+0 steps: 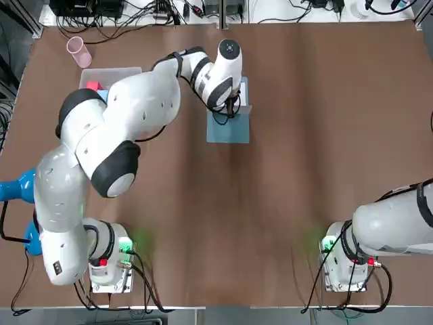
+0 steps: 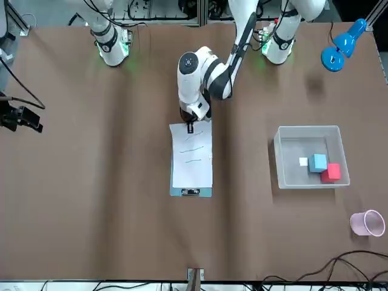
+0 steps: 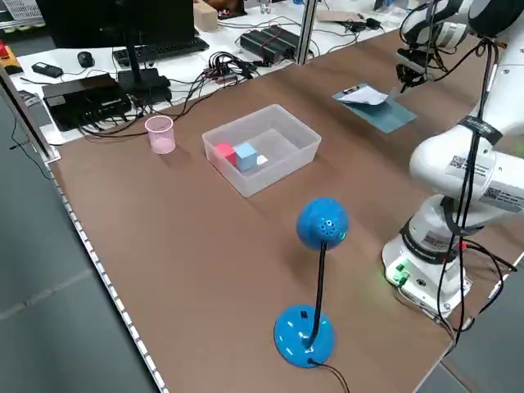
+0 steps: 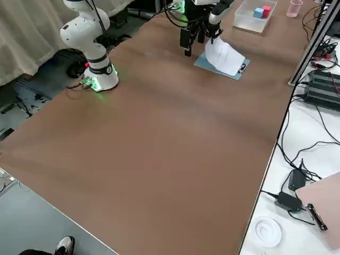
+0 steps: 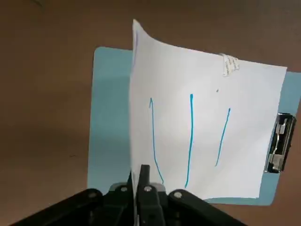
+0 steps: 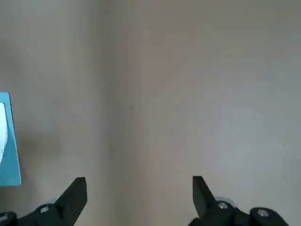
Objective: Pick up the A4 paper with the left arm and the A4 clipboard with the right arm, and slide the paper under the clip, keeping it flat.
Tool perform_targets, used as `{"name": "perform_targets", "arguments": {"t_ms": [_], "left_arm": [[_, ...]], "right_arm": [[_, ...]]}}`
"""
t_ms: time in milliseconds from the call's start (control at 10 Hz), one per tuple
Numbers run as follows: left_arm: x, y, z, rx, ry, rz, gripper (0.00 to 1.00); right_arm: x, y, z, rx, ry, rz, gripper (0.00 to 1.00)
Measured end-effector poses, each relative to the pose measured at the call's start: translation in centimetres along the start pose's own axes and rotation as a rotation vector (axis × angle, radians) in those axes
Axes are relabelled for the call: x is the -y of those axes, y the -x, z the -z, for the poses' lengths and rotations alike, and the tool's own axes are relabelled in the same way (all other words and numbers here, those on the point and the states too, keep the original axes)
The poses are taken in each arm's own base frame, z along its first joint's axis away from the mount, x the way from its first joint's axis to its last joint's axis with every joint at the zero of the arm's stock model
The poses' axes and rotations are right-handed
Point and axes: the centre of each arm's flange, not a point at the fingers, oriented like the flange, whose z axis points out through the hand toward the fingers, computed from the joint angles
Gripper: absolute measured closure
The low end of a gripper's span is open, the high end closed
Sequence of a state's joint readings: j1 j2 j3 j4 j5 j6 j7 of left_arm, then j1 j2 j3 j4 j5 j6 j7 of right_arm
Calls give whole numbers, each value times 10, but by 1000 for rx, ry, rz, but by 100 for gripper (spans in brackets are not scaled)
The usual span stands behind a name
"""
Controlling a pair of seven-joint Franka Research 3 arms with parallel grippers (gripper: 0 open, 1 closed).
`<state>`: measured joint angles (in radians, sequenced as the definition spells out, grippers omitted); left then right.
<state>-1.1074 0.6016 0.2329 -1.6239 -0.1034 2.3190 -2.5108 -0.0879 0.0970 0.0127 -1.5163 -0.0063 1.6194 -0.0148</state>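
The light-blue A4 clipboard [image 1: 228, 130] lies flat at the far middle of the table, also seen as clipboard [image 5: 110, 117]. The white A4 paper [image 2: 191, 154] with blue pen lines rests on it. My left gripper [image 5: 142, 176] is shut on the paper's [image 5: 197, 127] near edge, which curls up off the board on one side. The paper's other end reaches the clip [image 5: 280, 143]; I cannot tell whether it sits under it. My right gripper [image 6: 138, 197] hangs open and holds nothing, over bare table well away from the board, whose corner [image 6: 9, 141] just shows.
A clear bin [image 2: 282, 163] holds red, blue and white blocks. A pink cup [image 2: 367, 223] stands beyond it. A blue desk lamp [image 3: 315, 237] stands at the left arm's side. Cables run along the table's far edge.
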Motion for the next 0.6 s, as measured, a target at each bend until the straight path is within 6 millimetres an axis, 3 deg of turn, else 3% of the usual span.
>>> {"name": "perform_targets", "arguments": {"t_ms": [600], "left_arm": [[-5,2,3,30,23,4,99]], "right_arm": [[-2,0,0,1,0,-3,1]]}}
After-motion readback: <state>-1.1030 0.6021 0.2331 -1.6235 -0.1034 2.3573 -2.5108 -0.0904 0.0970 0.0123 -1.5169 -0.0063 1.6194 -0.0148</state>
